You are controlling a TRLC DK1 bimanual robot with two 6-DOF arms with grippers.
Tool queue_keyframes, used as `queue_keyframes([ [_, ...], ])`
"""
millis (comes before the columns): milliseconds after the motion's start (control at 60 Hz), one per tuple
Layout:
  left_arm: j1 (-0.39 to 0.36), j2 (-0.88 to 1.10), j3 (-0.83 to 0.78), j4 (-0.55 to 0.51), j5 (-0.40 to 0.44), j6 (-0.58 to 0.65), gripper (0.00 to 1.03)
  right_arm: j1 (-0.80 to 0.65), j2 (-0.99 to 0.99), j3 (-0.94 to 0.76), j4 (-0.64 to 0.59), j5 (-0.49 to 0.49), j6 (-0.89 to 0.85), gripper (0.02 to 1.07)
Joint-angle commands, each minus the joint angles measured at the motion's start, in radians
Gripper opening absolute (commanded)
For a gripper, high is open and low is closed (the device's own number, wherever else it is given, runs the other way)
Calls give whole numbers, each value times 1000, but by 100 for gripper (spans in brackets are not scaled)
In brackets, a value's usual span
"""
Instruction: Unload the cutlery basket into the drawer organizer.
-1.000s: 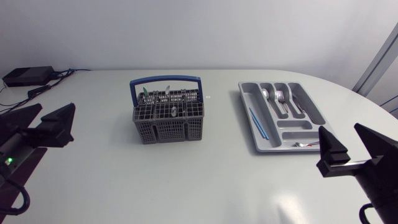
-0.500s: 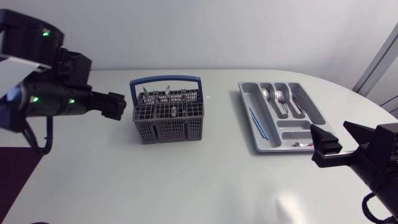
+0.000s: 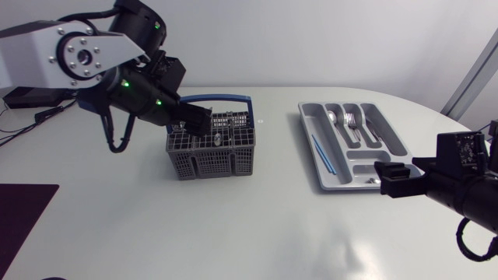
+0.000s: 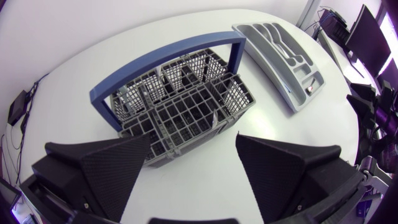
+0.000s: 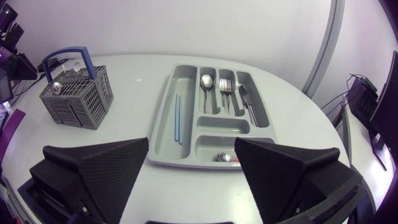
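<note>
The grey cutlery basket with a blue handle stands left of centre and holds a few silvery pieces. My left gripper hangs open over its left side; in the left wrist view the basket lies just ahead of the spread fingers. The grey drawer organizer lies to the right with a spoon, fork, knife, blue sticks and a small piece. My right gripper is open, empty, near its front right corner.
A dark mat lies at the table's front left edge. Bare white tabletop stretches between the basket and the organizer and across the front. In the right wrist view the basket stands far off beside the organizer.
My left arm has swung up from the left edge and now hangs over the basket. My right arm has shifted left toward the organizer's front corner. Both grippers stay open.
</note>
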Motion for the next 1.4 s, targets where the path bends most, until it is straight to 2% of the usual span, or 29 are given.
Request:
queue_keyframes([
  [0, -25, 62, 27, 4, 11, -26, 91, 34, 15, 33, -33, 4, -29, 102],
  [117, -43, 103, 35, 55, 11, -26, 88, 59, 18, 47, -85, 3, -168, 102],
  [233, -46, 149, 55, 78, 11, -21, 80, 55, 38, 44, -82, -45, -207, 102],
  [350, -40, 173, 53, 128, 11, -7, 65, 49, 48, 39, -79, -75, -220, 102],
  [433, -32, 187, 55, 147, 17, 2, 59, 46, 48, 33, -70, -94, -221, 102],
  [617, -6, 204, 52, 176, 76, 19, 37, 46, 55, 27, -45, -100, -223, 102],
  [950, -5, 241, 55, 177, 97, 37, 31, 45, 55, 7, -18, -101, -220, 102],
  [1150, -8, 258, 59, 177, 111, 48, 21, 39, 49, -2, -13, -101, -220, 102],
  [1250, -5, 259, 56, 177, 142, 53, 19, 39, 46, -7, -13, -101, -218, 102],
  [1383, -9, 255, 52, 176, 143, 60, 15, 37, 40, -8, -13, -101, -218, 102],
])
